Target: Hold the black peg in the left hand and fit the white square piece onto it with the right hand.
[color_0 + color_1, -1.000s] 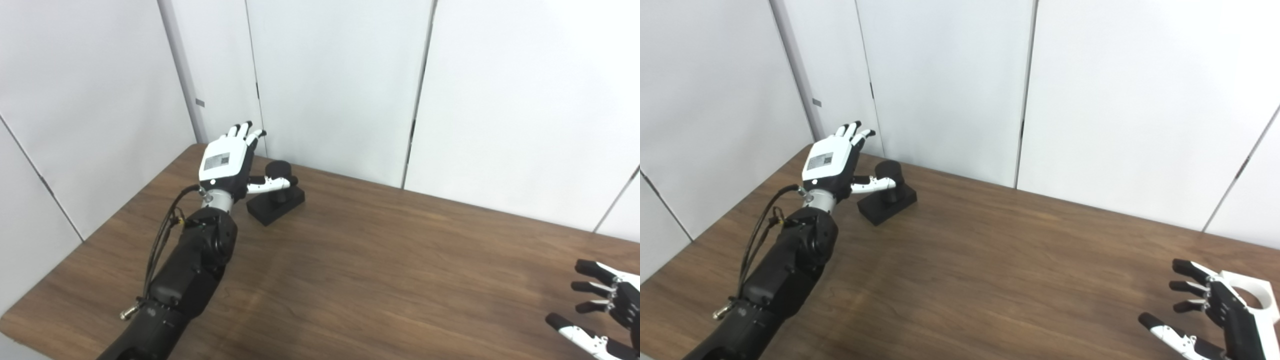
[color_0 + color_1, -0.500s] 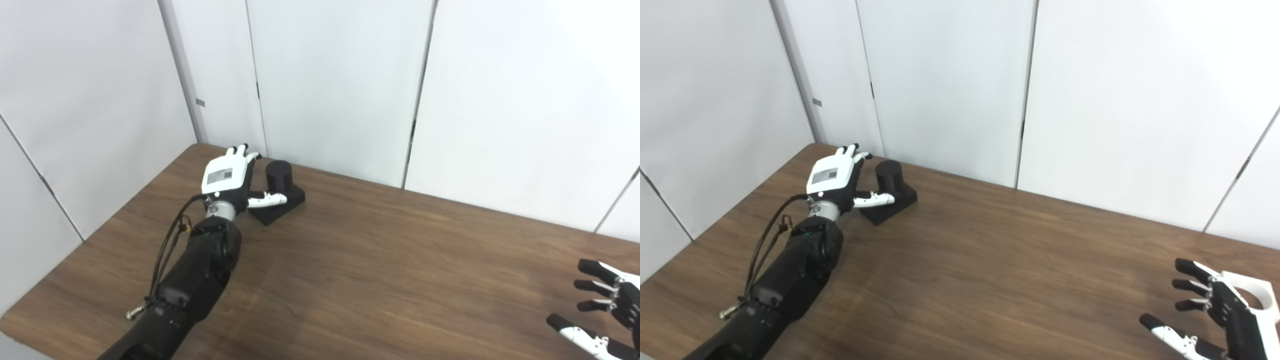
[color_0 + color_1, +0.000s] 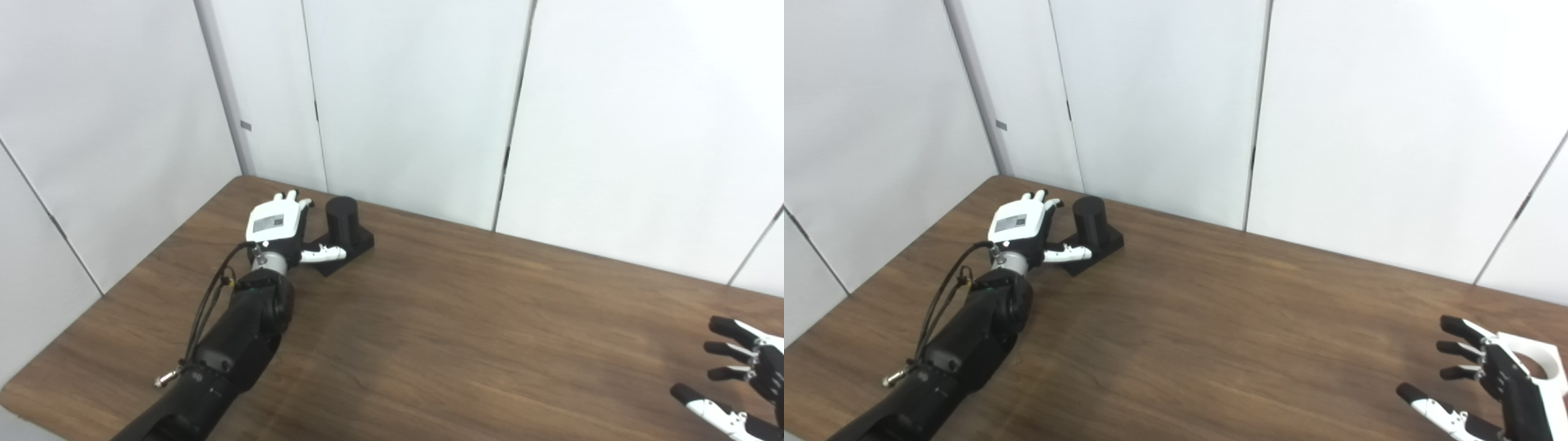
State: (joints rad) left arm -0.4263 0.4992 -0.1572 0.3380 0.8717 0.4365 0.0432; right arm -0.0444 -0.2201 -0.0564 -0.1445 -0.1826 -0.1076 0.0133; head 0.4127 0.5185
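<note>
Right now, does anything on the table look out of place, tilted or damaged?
Nothing stands out. The black peg stands upright on its base near the far left corner, with the open left hand beside it. The white square piece lies flat by the open right hand.

The brown wood-grain surface (image 3: pixel 429 318) is carrying the black peg (image 3: pixel 341 229) near its far left corner and the white square piece (image 3: pixel 1538 361) at its right edge.
</note>
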